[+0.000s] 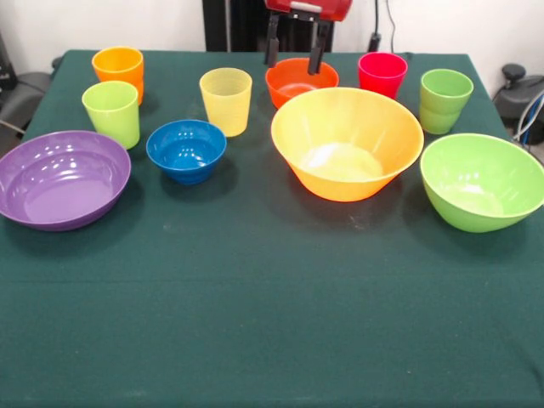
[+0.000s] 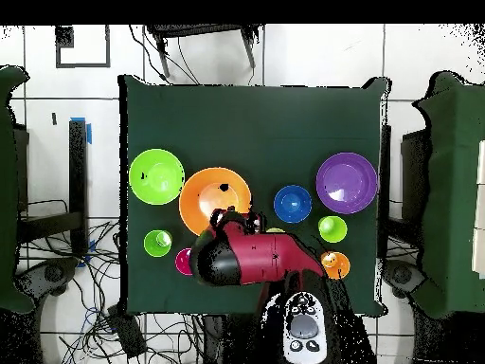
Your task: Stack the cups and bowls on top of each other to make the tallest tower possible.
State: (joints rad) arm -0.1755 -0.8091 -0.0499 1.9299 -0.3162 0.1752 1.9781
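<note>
On the table [image 1: 272,323], ten pieces stand singly. In the front view, the corner cup [image 1: 118,68] sits at the upper left, with the second cup [image 1: 111,112] just below it in the frame. The wide bowl [image 1: 61,178] lies at the left edge, lower still. The small bowl [image 1: 186,150] is just to its right. The middle cup [image 1: 226,100] stands above and right of the small bowl. The back bowl [image 1: 301,81] sits at top centre under the gripper [image 1: 293,64]. The centre bowl [image 1: 346,143] lies just below the back bowl. The fourth cup [image 1: 382,74] stands right of the back bowl, and the fifth cup [image 1: 444,99] is further right. The right-hand bowl [image 1: 482,180] lies below the fifth cup at the right edge.
</note>
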